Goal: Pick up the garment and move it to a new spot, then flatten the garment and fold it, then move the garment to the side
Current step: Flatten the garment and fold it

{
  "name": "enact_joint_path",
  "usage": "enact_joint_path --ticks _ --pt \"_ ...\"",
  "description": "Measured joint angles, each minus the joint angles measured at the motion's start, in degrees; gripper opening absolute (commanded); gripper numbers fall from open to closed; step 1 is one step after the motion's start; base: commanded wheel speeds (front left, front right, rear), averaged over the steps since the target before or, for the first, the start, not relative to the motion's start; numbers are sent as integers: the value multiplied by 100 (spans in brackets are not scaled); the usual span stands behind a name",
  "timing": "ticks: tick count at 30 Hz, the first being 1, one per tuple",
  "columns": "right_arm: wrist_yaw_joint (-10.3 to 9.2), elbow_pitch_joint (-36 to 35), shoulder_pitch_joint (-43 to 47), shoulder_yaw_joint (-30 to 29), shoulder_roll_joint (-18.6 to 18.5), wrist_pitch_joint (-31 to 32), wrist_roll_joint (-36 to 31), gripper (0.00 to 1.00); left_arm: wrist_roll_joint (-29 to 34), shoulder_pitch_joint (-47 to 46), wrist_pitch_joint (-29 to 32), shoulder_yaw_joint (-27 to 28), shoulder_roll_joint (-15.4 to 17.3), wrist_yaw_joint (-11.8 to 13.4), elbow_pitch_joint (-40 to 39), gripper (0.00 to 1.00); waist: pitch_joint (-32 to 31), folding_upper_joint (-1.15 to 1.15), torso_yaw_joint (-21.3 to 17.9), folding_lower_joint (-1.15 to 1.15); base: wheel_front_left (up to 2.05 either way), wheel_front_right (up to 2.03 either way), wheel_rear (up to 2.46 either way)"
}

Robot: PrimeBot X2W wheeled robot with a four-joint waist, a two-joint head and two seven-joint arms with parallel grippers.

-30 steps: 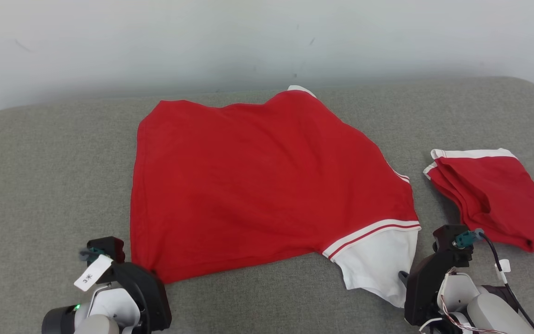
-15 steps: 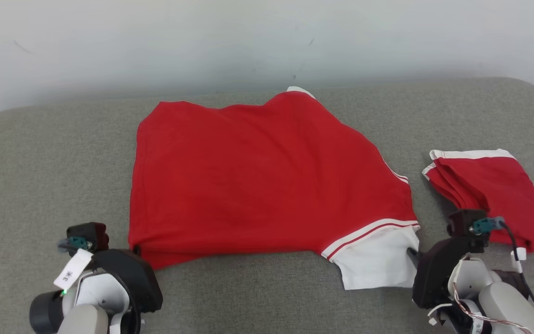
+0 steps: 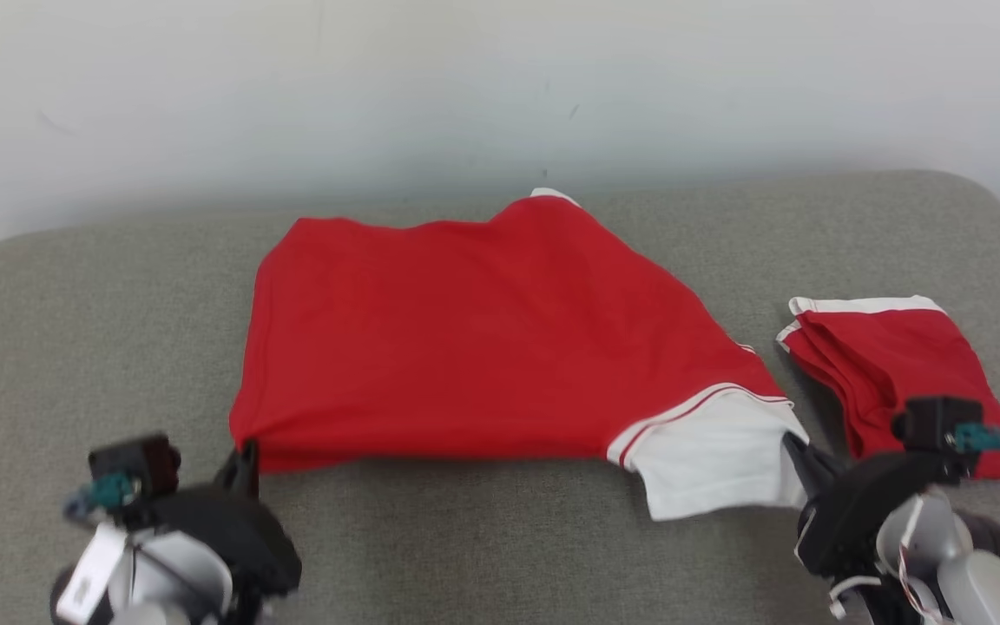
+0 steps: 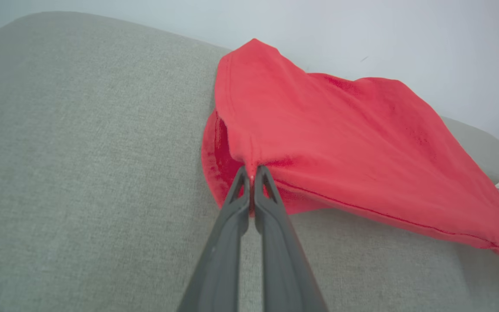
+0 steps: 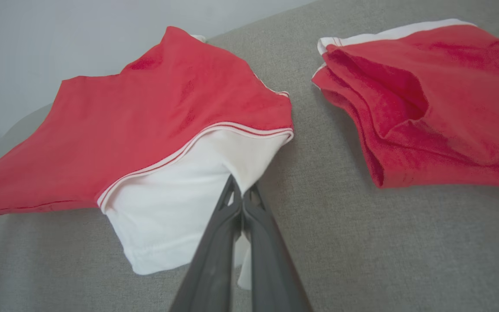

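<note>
Your shirt [image 3: 483, 338] on the cushion [image 3: 75, 330], between left gripper [image 3: 244, 451] and right gripper [image 3: 793, 444], folded clothes [image 3: 891, 365] just right of the right gripper

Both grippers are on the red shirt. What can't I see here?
- Head view: the folded garment's near corner, behind the right arm.
- Right wrist view: how many sleeve layers the right gripper pinches; cloth drapes over its tips.
- Left wrist view: the shirt's far end, cut by the right edge.
</note>
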Motion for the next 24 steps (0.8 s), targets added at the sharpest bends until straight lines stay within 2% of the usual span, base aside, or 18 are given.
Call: enact_joint_path --ticks 7,10,13,18,21,24 --pt "34 -1358 912 -436 77 -147 583 0 -717 1049 -89 7 12 -281 -1201 0 -106 -1 -96 -1 0 0 0" --pt "33 -1830 1101 -570 99 -145 736 0 -879 1276 -36 -76 26 -294 -1611 0 -65 0 -120 -1 0 0 0" --pt "62 -1948 1063 -524 170 25 957 0 -975 1297 118 -144 20 -294 -1689 0 19 -1 -134 -1 0 0 0" --pt "73 -1351 361 -376 155 393 1023 0 -959 608 326 -168 18 -285 -1316 0 216 -1 -159 -1 0 0 0" --pt "66 -534 -1004 -311 219 603 1166 0 -831 -552 430 -108 8 -223 -759 0 413 -1 -185 0 0 0 0" --pt "26 348 -2781 -397 382 519 1020 0 -573 -1951 478 3 59 -177 -91 0 625 0 -236 1 0 0 0"
